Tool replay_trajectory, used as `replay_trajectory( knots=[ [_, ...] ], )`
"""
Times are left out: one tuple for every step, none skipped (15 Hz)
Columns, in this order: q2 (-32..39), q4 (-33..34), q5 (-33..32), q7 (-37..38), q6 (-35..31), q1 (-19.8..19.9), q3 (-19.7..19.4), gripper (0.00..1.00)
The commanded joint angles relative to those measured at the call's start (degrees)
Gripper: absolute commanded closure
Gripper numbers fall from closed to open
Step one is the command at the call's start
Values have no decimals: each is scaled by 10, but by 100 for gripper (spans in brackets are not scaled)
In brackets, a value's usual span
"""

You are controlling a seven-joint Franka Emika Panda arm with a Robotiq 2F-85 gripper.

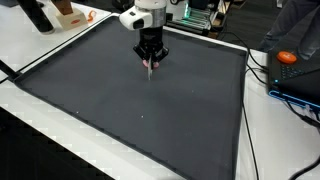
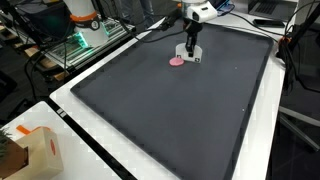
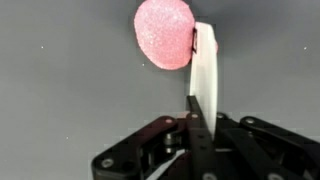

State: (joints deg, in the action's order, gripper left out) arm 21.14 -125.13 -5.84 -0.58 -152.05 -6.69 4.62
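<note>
- My gripper [image 3: 193, 108] has its jaws pressed together on a white plate [image 3: 205, 70]. It is a flat, broad piece seen edge-on, pinched at its lower end and running straight out from the jaws in the wrist view.
- The far tip of the plate meets a pink lump [image 3: 165, 32], rounded and grainy — the two touch, with a sliver of pink showing past the plate's other side. I cannot tell whether they are one piece or two.
- In an exterior view the pink lump [image 2: 178, 60] lies flat on the dark mat [image 2: 170, 120], just beside the gripper [image 2: 190, 52] and close to the mat's far edge.
- In an exterior view from another angle, the gripper [image 1: 151, 60] points straight down over the mat [image 1: 100, 110], again near its far edge and roughly midway along it. The plate [image 1: 150, 68] shows only as a thin pale line below the jaws.
- The mat covers most of a white table [image 2: 100, 125], which shows as a border round its edges.
- Well apart from the gripper, a cardboard box [image 2: 35, 150] sits on a separate table beside this one.
- An orange object [image 1: 288, 57] rests beyond the mat's side edge.
</note>
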Motion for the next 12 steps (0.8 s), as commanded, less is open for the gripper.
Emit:
replay_trajectory(
  knots=[
    [56,43,-5,-7,-23,-3,-2,99],
    [58,47,-1,-10,-19,-2,0,99],
    [58,47,4,-12,-22,1,2,99],
    [58,49,3,-10,-23,0,0,99],
    [59,51,3,-10,-25,0,1,99],
    [59,53,3,-11,-27,0,2,99],
    [60,56,1,-9,-27,-2,1,99],
    [62,59,2,-10,-29,-2,3,99],
    [64,63,2,-11,-30,-3,3,99],
    [67,67,9,-19,-29,1,10,99],
    [70,71,15,-25,-23,3,15,99],
    [71,73,26,-35,-17,9,24,99]
  ],
)
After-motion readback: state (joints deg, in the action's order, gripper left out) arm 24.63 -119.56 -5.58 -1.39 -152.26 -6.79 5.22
